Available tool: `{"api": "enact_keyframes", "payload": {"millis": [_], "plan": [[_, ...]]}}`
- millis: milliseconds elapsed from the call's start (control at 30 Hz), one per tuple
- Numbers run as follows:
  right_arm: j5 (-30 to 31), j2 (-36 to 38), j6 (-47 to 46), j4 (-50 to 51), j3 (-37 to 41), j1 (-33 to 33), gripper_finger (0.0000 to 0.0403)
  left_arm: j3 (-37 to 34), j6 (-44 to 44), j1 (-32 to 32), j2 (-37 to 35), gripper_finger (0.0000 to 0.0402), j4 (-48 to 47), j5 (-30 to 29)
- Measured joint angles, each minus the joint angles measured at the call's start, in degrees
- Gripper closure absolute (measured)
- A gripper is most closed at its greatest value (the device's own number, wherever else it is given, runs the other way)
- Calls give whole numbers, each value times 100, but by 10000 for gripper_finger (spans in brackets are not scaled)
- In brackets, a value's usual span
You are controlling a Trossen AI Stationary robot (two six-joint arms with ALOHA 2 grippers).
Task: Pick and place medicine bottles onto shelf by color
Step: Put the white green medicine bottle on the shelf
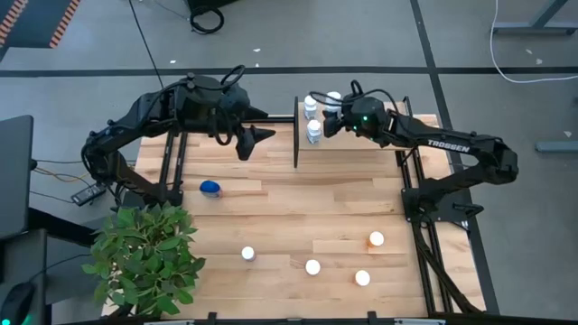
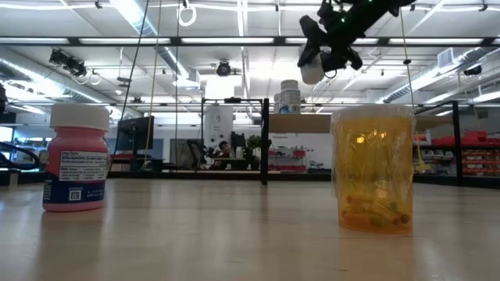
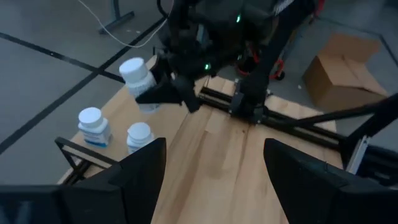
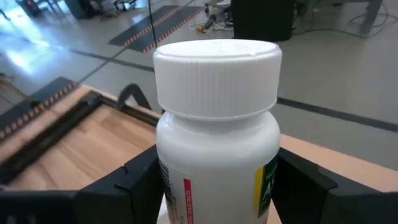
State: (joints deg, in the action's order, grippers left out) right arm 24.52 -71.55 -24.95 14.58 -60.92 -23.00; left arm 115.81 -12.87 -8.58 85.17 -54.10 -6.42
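Observation:
My right gripper [image 1: 332, 112] is shut on a white medicine bottle [image 4: 216, 130] with a white cap, held high over the shelf [image 1: 296, 144] at the table's far edge. Two more white-capped bottles [image 1: 311, 106] [image 1: 313, 132] stand upright on the shelf beside its black rail. My left gripper [image 1: 265, 135] hovers open and empty just left of the shelf, pointing toward it. A squat blue bottle [image 1: 209, 188] and several white-capped bottles [image 1: 312, 267] stand on the tabletop nearer the front; the low view shows a pink one [image 2: 76, 160] and an orange one [image 2: 373, 168]. My right gripper pinches the white bottle's body [image 4: 169, 177] just below the cap, one finger on each side. The fingers come from the table's right, slanting slightly down. The bottle is lifted clear above the shelf, cap up and a little tilted.
A leafy green plant [image 1: 144, 257] fills the near left corner. Black frame rails [image 1: 411, 194] run along the right side and more [image 1: 167, 167] along the left. Bare wood lies in the table's middle between the shelf and the front bottles.

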Motion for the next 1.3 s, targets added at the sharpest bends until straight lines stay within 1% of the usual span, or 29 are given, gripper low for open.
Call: {"api": "enact_keyframes", "payload": {"millis": [67, 167, 233, 400, 600, 733, 833, 1100, 1300], "plan": [[62, 0, 287, -27, 61, -53, 154, 0, -143, 2, 0, 127, 28, -31], [42, 7, 775, -142, 135, -203, 154, 0, -399, 4, 31, 127, 36, -244], [-159, 7, 935, -216, 236, -346, 154, 0, -523, 0, 37, 128, 22, -380], [-1081, 1, 971, -834, 798, -751, 154, 0, -909, 2, 33, 135, 25, -680], [-1462, -2, 1108, -1806, 1207, -1104, 154, 0, -1094, 17, 33, 144, 25, -791], [-1705, 2, 1382, -2013, 1356, -1297, 154, 0, -1247, 18, 33, 150, 25, -922], [-1967, 0, 1448, -2261, 1608, -1396, 154, 0, -1376, 17, 33, 154, 27, -1008], [-2033, -15, 1700, -3111, 1996, -1412, 154, 0, -1654, 17, 33, 164, 25, -1122], [-2032, -394, 1920, -3354, 2011, -1412, 154, 0, -1714, 17, 33, 168, 25, -1160]]}}
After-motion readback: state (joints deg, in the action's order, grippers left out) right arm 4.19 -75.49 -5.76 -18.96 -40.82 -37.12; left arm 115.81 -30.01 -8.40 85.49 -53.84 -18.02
